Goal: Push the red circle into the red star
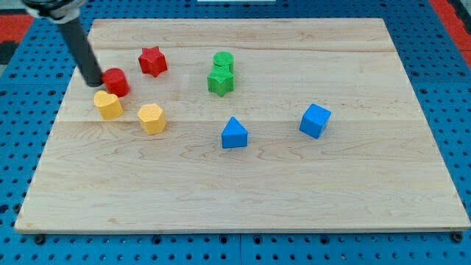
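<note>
The red circle lay near the upper left part of the wooden worktop, and everything else is placed from it. The tip of the dark rod stood hard against the circle's left side, seemingly touching it, with the rod leaning up and away toward the view's top left corner. The arm ended in that bare rod alone; there was no hand on it to be spread, pressed together or pinching anything.

The red star sat to the right of the circle and a little toward the view's top, near it but clearly apart, with bare wood between the two. So the tip, the circle and the star stood roughly in a line running from left to right and slightly upward.

Just below the circle, toward the view's bottom, lay a yellow heart-shaped block, close to the circle but whether they touched could not be told. Further right of that and lower than the circle was a yellow block with several flat sides.

Well to the right of the circle, past the star, a green round block and a green star sat touching each other. Farther right and lower came a blue triangle, and farthest from the circle a blue cube.
</note>
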